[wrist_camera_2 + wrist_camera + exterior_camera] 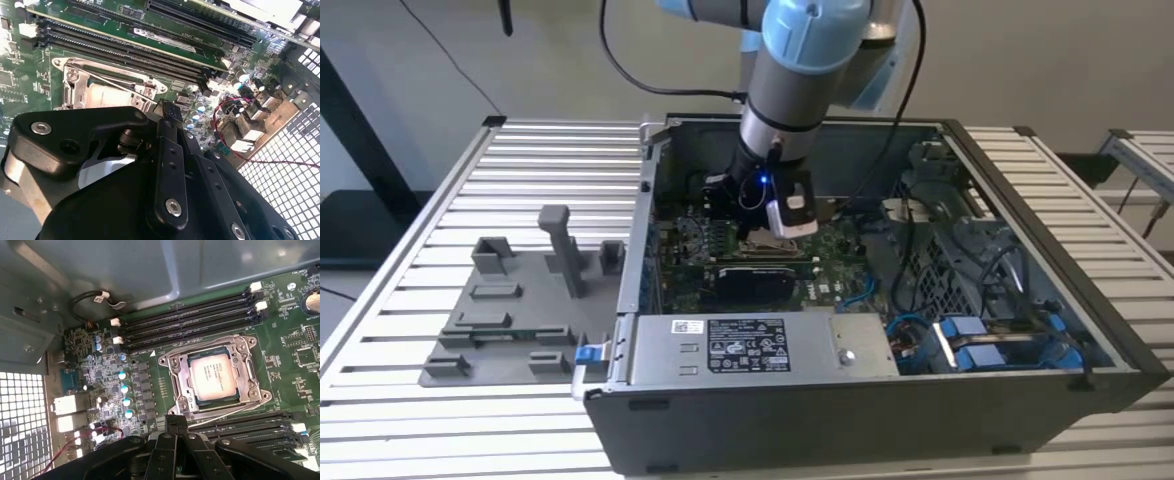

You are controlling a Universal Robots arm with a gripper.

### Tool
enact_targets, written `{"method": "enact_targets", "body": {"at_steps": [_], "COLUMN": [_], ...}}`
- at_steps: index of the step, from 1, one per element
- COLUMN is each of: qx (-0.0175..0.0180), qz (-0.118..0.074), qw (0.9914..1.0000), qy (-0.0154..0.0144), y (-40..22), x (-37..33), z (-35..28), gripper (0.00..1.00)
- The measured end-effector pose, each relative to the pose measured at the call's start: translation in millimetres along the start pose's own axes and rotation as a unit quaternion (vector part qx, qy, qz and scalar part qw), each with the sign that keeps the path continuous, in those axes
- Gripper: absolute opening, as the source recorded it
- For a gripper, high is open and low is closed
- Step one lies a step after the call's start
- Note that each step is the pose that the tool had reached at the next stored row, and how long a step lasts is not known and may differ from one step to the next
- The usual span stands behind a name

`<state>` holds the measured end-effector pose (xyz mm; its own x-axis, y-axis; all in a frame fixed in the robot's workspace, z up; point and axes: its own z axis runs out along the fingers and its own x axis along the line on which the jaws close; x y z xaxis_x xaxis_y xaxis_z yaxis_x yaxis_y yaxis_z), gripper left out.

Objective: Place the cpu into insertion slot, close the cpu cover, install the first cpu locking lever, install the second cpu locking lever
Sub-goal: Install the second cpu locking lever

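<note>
the cpu lies in the insertion slot with the cover closed over it; the gripper hovers just beside, fingers clenched on nothing.

A robotics lab or test workshop. An open desktop computer case lies on a counter of ribbed aluminium slats, its green motherboard exposed under the claw of a blue-jointed industrial arm. On the counter outside the case, well apart from the claw, sits a grey fixture plate with moulded holders. Plain wall behind.
</note>
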<state>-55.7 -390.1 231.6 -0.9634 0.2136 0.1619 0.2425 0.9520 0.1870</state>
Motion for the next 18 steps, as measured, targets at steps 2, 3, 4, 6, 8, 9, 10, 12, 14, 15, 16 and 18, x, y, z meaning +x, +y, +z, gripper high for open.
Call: {"method": "enact_targets", "body": {"at_steps": [2,3,4,6,8,9,10,12,14,15,16,18], "qx": [-0.0001,-0.0001,-0.0002,-0.0003,-0.0005,-0.0006,-0.0007,-0.0008,-0.0008,-0.0009,-0.0009,-0.0008], "qz": [0.000,0.000,0.001,0.002,0.003,0.004,0.004,0.006,0.006,0.007,0.007,0.007], "qw": [1.00000,1.00000,1.00000,1.00000,1.00000,0.99999,0.99999,0.99998,0.99998,0.99998,0.99997,0.99997], "qy": [-0.0001,-0.0001,-0.0002,-0.0004,-0.0006,-0.0007,-0.0009,-0.0011,-0.0013,-0.0013,-0.0014,-0.0015], "y": [-0.1,-0.2,-0.2,-0.4,-1.0,-1.2,-1.3,-1.5,-1.3,-1.0,-0.5,0.5], "x": [0.0,0.0,0.2,1.0,2.1,2.5,2.9,3.3,3.4,3.4,3.6,3.9], "z": [1.3,2.0,2.6,4.0,5.5,6.3,7.2,8.6,9.4,9.9,10.6,11.9], "gripper": [0.11,0.11,0.11,0.11,0.11,0.11,0.11,0.11,0.11,0.11,0.11,0.11]}}
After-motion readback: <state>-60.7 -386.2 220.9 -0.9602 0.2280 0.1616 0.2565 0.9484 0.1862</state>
